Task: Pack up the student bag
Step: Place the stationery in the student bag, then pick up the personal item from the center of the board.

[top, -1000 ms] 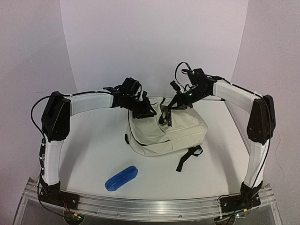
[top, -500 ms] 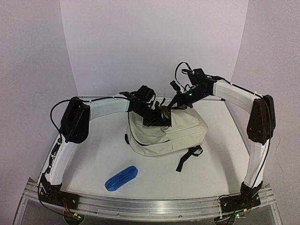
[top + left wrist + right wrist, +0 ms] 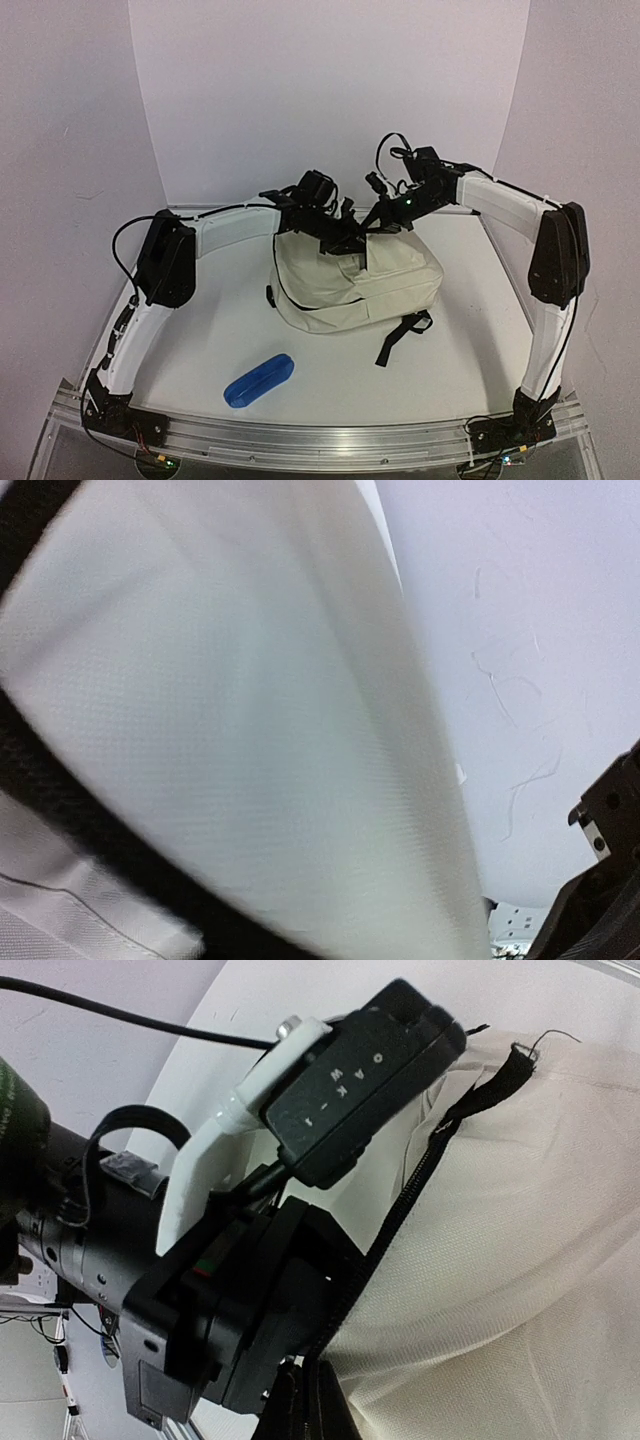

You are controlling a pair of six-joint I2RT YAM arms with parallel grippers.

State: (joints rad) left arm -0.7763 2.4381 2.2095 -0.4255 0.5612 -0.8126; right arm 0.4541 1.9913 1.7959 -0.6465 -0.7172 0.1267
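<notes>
soft cream bag (image 3: 360, 285) slumped mid-worktop (image 3: 200, 330), a little toward 12 o'clock.
right jaws pinched shut on its zip edge (image 3: 410, 1190) at 12 o'clock; left jaws beside them, width i cannot tell. it looks light and floppy: take the zip edge or straps (image 3: 398, 342), not flat cloth.

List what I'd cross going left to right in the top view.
Left arm's black elbow → blue pencil case → cream backpack → right arm's black elbow.
</notes>
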